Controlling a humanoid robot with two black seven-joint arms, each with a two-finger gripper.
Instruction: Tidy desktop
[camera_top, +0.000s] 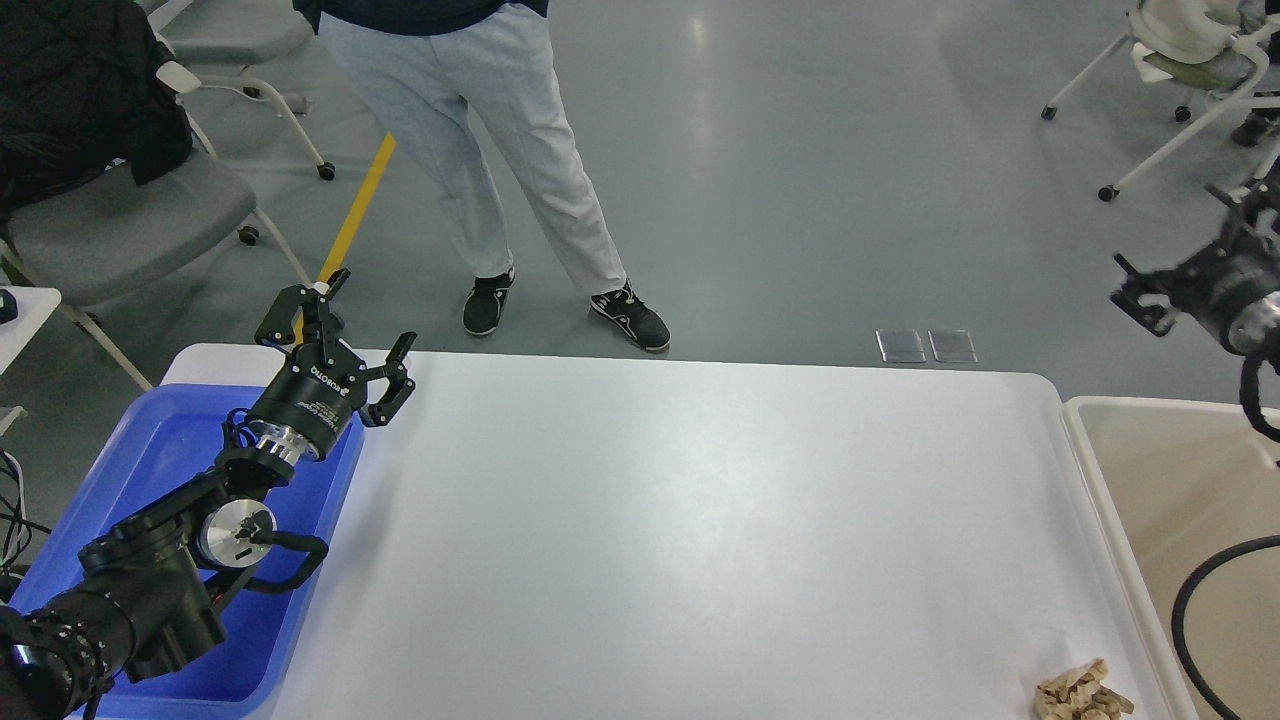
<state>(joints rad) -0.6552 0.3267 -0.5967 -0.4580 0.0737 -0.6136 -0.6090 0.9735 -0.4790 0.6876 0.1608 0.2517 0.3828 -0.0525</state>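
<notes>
The white desktop (700, 520) fills the middle of the head view. A small crumpled tan scrap (1082, 692) lies on it near the front right corner. My left gripper (345, 320) is open and empty, held over the far left corner of the desktop, just past the blue tub (150, 460). My right gripper (1185, 250) shows at the right edge, raised above the floor beyond the beige bin (1170, 480); its two fingers stand apart and nothing shows between them.
A person (500, 150) stands just beyond the far edge of the desktop. Wheeled chairs stand at the far left (120, 220) and far right (1190, 60). A black cable loop (1185, 620) hangs over the beige bin.
</notes>
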